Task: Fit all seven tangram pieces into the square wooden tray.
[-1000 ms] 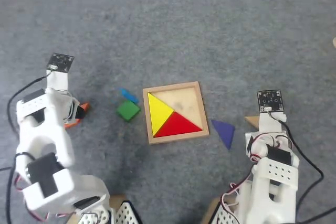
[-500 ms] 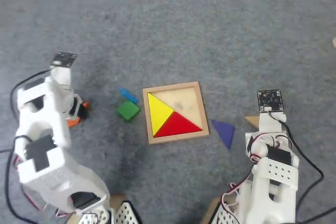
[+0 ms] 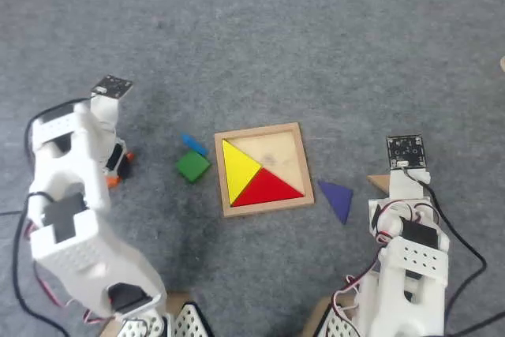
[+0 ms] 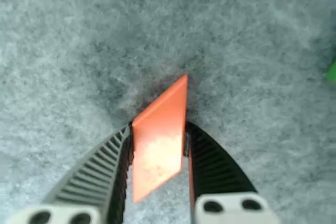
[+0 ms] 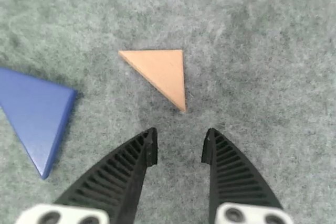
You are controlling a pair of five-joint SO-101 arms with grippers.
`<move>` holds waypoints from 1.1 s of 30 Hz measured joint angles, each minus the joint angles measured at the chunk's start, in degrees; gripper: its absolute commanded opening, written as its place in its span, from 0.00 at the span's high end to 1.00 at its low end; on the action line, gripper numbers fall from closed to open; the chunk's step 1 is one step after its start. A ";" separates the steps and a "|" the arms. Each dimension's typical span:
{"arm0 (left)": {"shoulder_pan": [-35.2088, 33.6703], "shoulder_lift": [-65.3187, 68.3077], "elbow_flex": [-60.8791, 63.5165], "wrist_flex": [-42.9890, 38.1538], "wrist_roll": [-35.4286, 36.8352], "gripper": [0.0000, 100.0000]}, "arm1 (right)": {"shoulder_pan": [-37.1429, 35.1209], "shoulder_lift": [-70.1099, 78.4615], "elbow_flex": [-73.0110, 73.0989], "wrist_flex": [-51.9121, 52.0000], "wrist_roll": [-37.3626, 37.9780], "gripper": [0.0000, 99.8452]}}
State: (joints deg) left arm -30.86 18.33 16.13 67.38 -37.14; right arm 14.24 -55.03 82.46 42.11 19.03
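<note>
- Tray [image 3: 264, 127] sits mid-table on grey mat [image 3: 331, 53], slightly rotated.
- Yellow triangle [image 3: 237, 169] lies in the tray, along its left side.
- Red triangle [image 3: 267, 189] lies in the tray along its near edge, touching the yellow one. Rest of the tray floor is bare wood.
- Green square [image 3: 192, 166] is on the mat just left of the tray, not touching it.
- Light blue piece [image 3: 192, 144] lies just beyond the green square, near the tray's far-left corner.
- Dark blue triangle [image 3: 337, 199] is on the mat right of the tray, between tray and right arm; also in right wrist view [image 5: 34, 114].
- Tan triangle [image 5: 160, 74] lies flat on the mat just ahead of the right gripper [image 5: 180, 132], beside the dark blue one, apart from it.
- Right gripper: jaws moderately apart, holding nothing, low over the mat.
- Left gripper [image 4: 157, 127]: jaws clamped on the orange piece [image 4: 158, 140], which lies flat between them, its tip poking out ahead over the mat.
- From above, left gripper and orange piece [image 3: 115, 180] are well left of the tray, left of the green square.
</note>
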 measured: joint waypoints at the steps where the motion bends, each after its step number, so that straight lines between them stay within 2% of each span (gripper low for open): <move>1: 0.62 0.09 -1.41 1.23 0.00 0.99 | 0.00 0.00 0.00 0.00 0.00 0.84; 6: 6.51 -2.02 -8.44 7.91 0.35 0.99 | 0.00 0.00 0.00 0.00 0.00 0.85; 11: 17.41 -9.41 -9.85 12.22 0.09 0.99 | 0.00 0.00 0.00 0.00 0.00 0.85; 16: 31.03 -10.90 -9.93 13.54 -3.78 0.99 | 0.00 0.00 0.00 0.00 0.00 0.85; 21: 42.90 -9.23 -9.93 13.54 -11.96 0.99 | 0.00 0.00 0.00 0.00 0.00 0.85; 25: 48.35 -5.01 -9.93 11.96 -17.67 0.99 | -0.09 0.00 0.00 0.00 0.00 0.85; 33: 54.68 0.18 -9.93 8.62 -26.46 0.99 | -0.26 0.00 0.00 0.00 0.00 0.85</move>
State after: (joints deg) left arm 23.82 18.51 6.20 76.00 -63.60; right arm 13.98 -55.03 82.46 42.11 19.03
